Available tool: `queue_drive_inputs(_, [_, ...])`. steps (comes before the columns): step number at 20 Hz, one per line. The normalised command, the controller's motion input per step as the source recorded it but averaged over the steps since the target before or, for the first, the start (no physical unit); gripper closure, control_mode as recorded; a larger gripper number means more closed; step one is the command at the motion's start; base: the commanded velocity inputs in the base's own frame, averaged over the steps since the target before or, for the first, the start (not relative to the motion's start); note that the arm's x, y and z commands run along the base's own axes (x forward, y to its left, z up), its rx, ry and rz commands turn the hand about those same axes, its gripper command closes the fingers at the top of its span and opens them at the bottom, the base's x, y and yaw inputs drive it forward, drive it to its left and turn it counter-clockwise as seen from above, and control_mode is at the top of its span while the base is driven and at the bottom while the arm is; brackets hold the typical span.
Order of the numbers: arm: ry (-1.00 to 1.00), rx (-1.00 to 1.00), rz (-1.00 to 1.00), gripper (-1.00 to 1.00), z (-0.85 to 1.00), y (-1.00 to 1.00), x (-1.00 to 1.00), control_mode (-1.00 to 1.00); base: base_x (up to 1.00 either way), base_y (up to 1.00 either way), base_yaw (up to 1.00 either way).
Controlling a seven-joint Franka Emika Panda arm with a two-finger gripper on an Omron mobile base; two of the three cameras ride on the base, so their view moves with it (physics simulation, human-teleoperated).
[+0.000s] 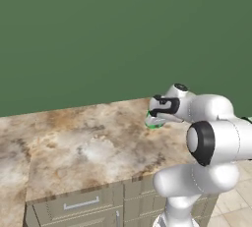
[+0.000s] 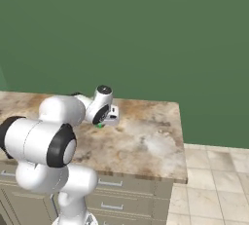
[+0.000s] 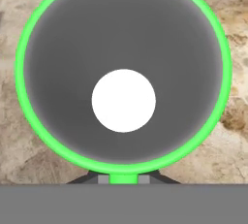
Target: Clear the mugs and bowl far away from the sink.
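Mottled brown stone counter [image 1: 88,147] runs before a flat green wall [image 1: 98,34], with grey drawers [image 1: 81,204] below its front edge. At right of centre in the left base view, the gripper [image 1: 155,119] points down, clamped shut on the handle of the green mug [image 1: 153,124]. Seen from the hand, the mug's green rim [image 3: 19,72] rings a grey inside directly beneath the fingertips [image 3: 145,178].

Green mug [image 1: 153,124] — body mostly hidden beneath the hand; handle visible between the fingers. Gripper [image 3: 123,179] fingertips — largely covered by the mug rim.
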Motion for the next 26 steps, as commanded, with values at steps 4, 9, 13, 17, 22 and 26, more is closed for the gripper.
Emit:
queue_drive_inputs(4, [0.0,0.0,0.0,1.0,-0.45,0.0,0.19,-1.0,0.0,0.0,0.0])
queue_drive_inputs(9, [0.0,0.0,0.0,-1.0,-0.33,0.05,0.08,-1.0,0.0,0.0,0.0])
queue_drive_inputs(13, [-0.03,0.0,0.0,-1.0,-0.02,0.01,0.0,-1.0,0.0,0.0,0.0])
queue_drive_inputs(17, [-0.02,0.0,0.0,-1.0,0.0,0.01,0.0,-1.0,0.0,0.0,0.0])
queue_drive_inputs(22, [0.0,0.0,0.0,-1.0,0.23,0.0,-0.25,-1.0,0.0,0.0,0.0])
queue_drive_inputs(26, [0.0,0.0,0.0,-1.0,0.68,-0.07,-0.59,-1.0,0.0,0.0,0.0])
